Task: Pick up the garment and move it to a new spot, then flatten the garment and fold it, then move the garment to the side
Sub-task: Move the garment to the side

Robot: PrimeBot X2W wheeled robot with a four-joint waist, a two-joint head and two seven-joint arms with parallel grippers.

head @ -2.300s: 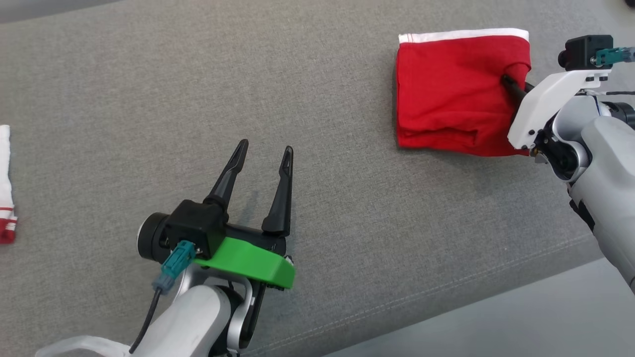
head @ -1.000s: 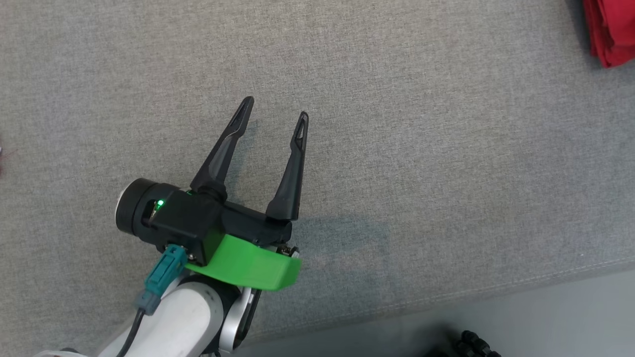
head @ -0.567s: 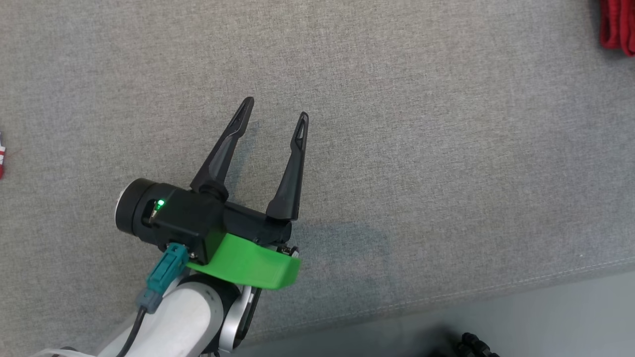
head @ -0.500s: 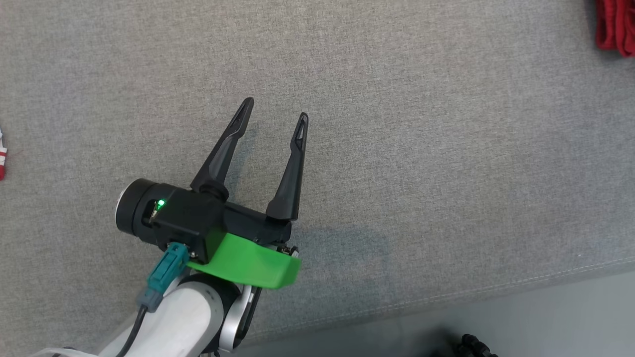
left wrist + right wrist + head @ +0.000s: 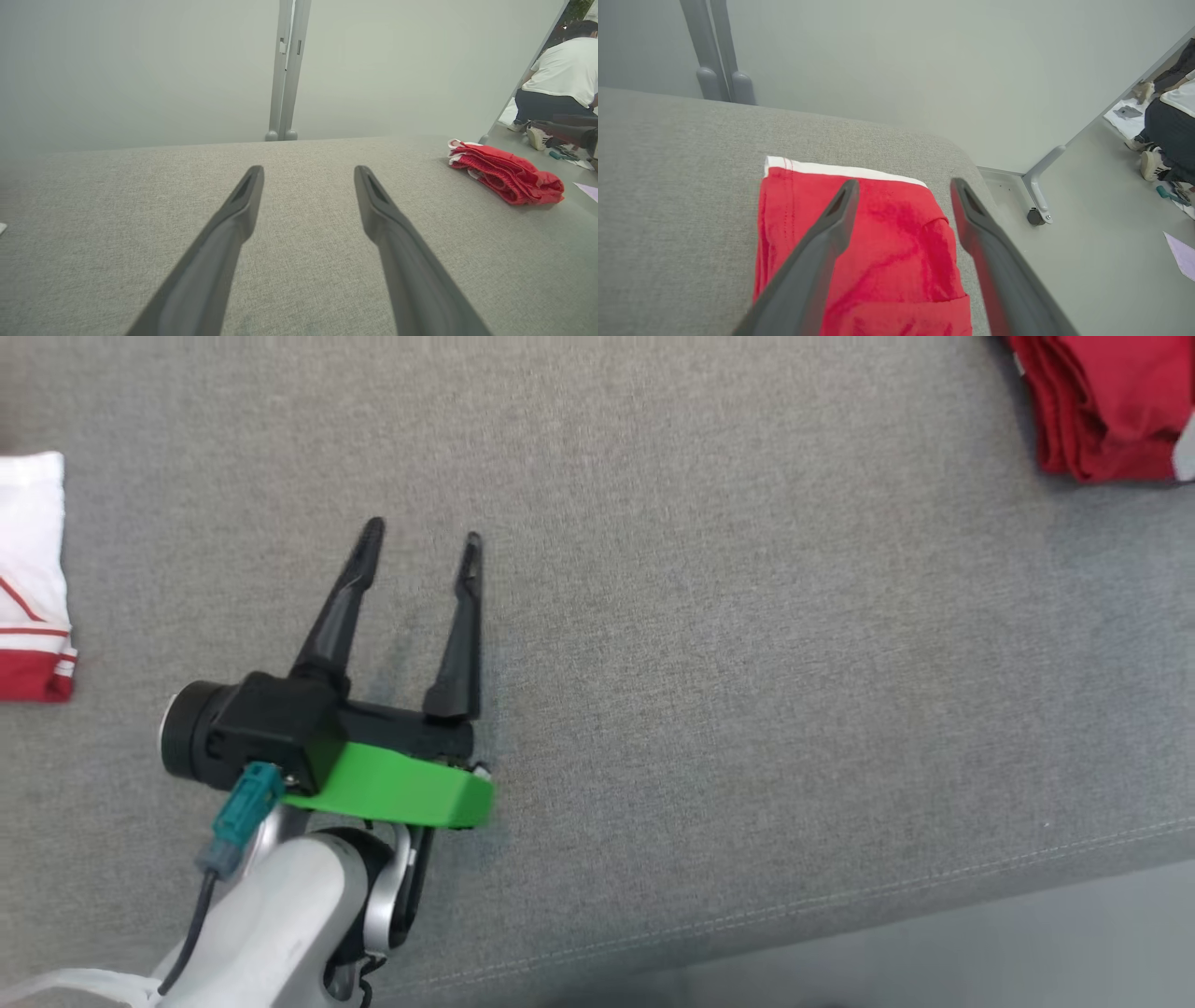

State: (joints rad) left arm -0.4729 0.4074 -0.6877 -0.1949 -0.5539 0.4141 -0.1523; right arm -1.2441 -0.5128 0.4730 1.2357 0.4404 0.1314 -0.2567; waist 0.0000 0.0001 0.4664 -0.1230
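The garment [image 5: 1106,401] is red with a white band, folded, lying at the far right end of the grey cushion [image 5: 747,644]. It also lies at the right in the left wrist view [image 5: 507,172]. Seen from the right wrist, my right gripper [image 5: 901,186] hovers open just above the garment [image 5: 896,252], with nothing between its fingers. My left gripper [image 5: 422,538] stands open over bare cushion, well to the left of the garment; its fingers [image 5: 243,205] hold nothing.
A white cloth with red stripes [image 5: 33,579] lies at the cushion's left edge. The cushion's front edge [image 5: 840,896] runs along the bottom. A person [image 5: 560,79] crouches on the floor to the right. A wheeled frame leg [image 5: 1038,186] stands beside the cushion.
The head camera has swung, bringing the white cloth further into view. My right gripper, shut on the garment 2.3 seconds ago, now stands open above it.
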